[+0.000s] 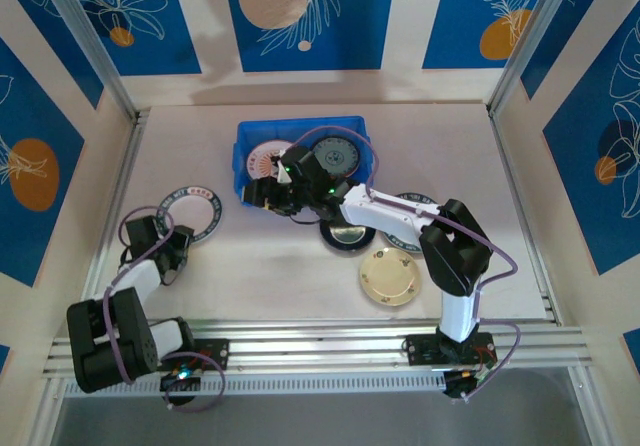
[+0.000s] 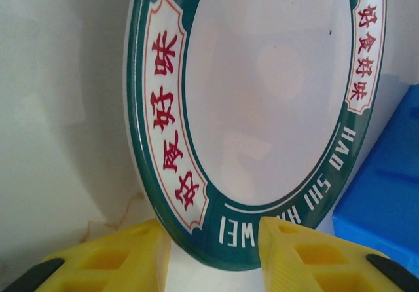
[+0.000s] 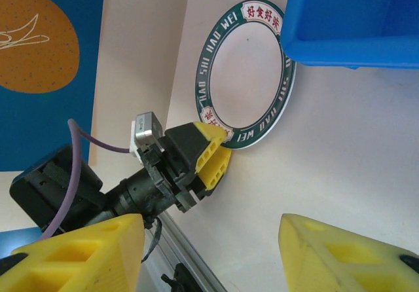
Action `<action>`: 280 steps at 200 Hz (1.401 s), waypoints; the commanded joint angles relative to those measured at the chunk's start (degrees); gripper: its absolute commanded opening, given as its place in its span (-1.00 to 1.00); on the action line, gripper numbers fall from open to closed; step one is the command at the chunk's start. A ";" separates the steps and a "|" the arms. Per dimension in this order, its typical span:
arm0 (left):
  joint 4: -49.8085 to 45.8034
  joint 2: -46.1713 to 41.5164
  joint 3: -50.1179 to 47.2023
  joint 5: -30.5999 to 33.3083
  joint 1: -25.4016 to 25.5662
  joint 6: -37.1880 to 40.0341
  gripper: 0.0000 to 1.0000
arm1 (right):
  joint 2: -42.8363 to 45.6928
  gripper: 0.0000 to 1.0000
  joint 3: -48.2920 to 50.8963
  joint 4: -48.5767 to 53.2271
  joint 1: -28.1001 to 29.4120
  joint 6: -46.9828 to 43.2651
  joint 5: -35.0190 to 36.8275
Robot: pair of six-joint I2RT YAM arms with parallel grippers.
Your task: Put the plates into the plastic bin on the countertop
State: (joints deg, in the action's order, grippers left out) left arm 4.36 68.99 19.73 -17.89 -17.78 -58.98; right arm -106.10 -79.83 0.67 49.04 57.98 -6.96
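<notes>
The green-rimmed white round ceramic plate with red characters (image 2: 262, 109) is lying flat on the matte off-white countertop (image 1: 260, 266), just beside the near-left corner of the bright blue rectangular plastic bin (image 1: 241, 161). Whether it is touching the bin wall, I cannot tell. The left gripper (image 2: 215, 236) is sitting at the plate edge farthest from the bin. Its yellow jaws are standing apart, one on each side of the curved rim, and gripping nothing.

The main risk is that the fingers are flanking a round, glazed edge sideways rather than pinching it from above and below. Closing them could be squeezing the plate out, sending it skidding toward the bin wall.

The right gripper (image 3: 209, 239) is hovering over the bin's near wall, with its jaws partly open and empty. Both arms are crowding the same corner of the bin, so a lift by the left arm could be carrying the plate into the right wrist.

A white red-patterned plate (image 1: 266, 156) and a grey patterned plate (image 1: 336, 154) are already lying inside the bin, so a slipping plate could be chipping them. A glossy black plate (image 1: 348, 236) and a cream plate (image 1: 390, 276) are waiting on the near-right side of the bin.
</notes>
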 commanded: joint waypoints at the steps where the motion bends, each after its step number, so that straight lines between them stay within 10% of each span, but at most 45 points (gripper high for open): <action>1: 5.44 2.10 -1.26 0.30 -0.77 -1.30 -0.20 | -0.94 0.14 -0.39 0.47 -0.35 -0.60 -0.89; 280: 31.31 19.76 1.23 -0.21 -0.83 -5.81 -0.68 | 0.67 0.08 -8.93 12.69 5.55 -8.99 7.17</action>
State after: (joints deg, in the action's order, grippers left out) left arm 15.27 79.09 18.35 -24.01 -21.34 -66.22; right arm -107.48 -86.26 10.39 52.97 51.22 -1.65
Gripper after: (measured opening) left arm 0.171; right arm 0.541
